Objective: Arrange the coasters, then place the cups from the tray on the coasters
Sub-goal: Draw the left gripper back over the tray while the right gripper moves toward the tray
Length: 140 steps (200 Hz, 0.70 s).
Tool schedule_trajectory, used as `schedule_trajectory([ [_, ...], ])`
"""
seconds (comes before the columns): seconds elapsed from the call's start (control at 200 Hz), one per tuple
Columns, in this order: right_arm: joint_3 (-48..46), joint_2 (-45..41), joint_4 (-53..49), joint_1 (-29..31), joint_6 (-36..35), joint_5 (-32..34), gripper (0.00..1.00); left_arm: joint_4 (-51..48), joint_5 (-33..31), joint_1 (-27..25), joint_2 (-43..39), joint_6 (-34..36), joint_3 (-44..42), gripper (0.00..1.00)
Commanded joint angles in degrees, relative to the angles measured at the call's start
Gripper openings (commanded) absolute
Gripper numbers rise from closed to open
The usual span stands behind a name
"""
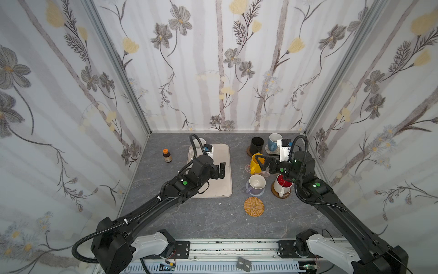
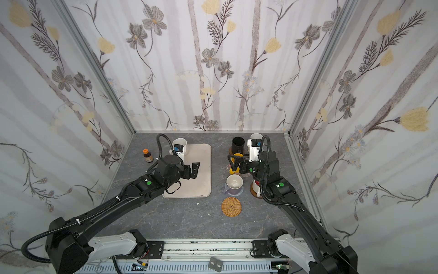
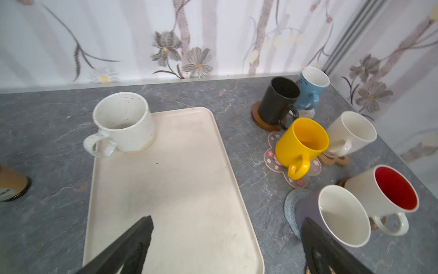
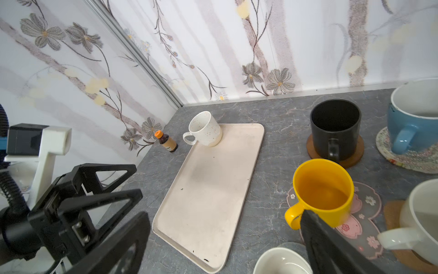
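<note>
**Speckled white mug (image 3: 123,121), last one on the tray (image 3: 189,189)**

It stands upright in the tray's far corner, handle overhanging the rim toward the bottle (image 4: 168,142). Left gripper (image 3: 227,219) hovers over the tray's middle, jaws spread wide and empty. Best approach, I judge: reach forward, straddle the wall opposite the handle, close firmly, lift clear of the rim. Carry it to the bare rattan coaster (image 1: 254,206) at the front of the tabletop (image 1: 201,218), skirting the lavender mug (image 1: 256,183). Right gripper (image 1: 262,164), jaws likewise apart and holding nothing, sits by the yellow mug (image 4: 322,189); keep the paths separate.
</note>
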Motion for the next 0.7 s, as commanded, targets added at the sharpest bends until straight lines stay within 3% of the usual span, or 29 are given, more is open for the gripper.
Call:
schedule_trajectory([
  [0.0, 2.91, 3.36, 1.8, 1.79, -0.56, 1.58, 0.98, -0.5, 0.8, 4.0, -1.6, -5.18, -0.54, 0.99],
  [0.2, 9.14, 12.45, 5.58, 4.85, -0.26, 0.92, 0.97, -0.85, 3.62, 12.77, 0.32, -6.78, 0.46, 0.96],
  [0.39, 14.92, 21.41, 9.07, 6.2, 0.16, -0.97, 0.97, -0.77, 5.72, 20.34, 8.16, -7.92, 3.2, 0.92],
  [0.694, 23.24, 34.32, 12.74, 6.67, 1.09, -4.78, 0.95, 1.38, 5.3, 24.5, 22.74, -5.75, 10.16, 0.77],
])
